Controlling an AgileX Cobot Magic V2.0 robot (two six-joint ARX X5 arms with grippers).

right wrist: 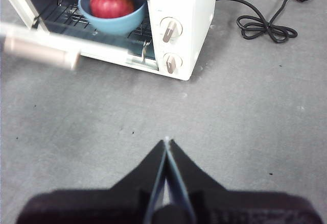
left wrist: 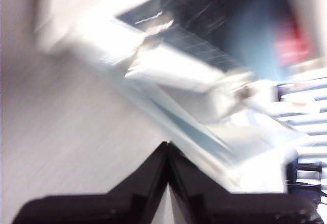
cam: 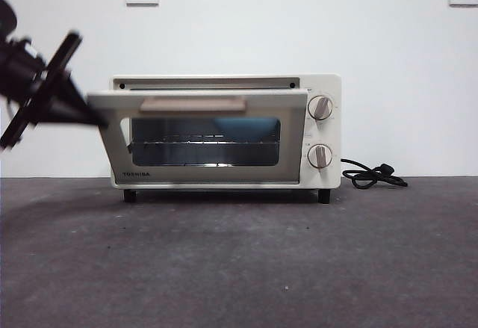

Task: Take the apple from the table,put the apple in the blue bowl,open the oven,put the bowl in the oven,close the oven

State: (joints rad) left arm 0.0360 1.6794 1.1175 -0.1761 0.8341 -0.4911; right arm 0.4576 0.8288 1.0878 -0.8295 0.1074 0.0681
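Last step now: apple sits in the bowl on the oven rack. My left gripper, jaws closed and empty, is at the part-open door's edge, so next it needs a push up until shut. Right gripper waits closed over the tabletop.

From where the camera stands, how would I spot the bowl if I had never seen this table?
Find the cream-white oven against the wall on the grey table, its glass door partly open. Inside, on the wire rack, sits the blue bowl. It is the only blue thing here, and it holds a red apple.
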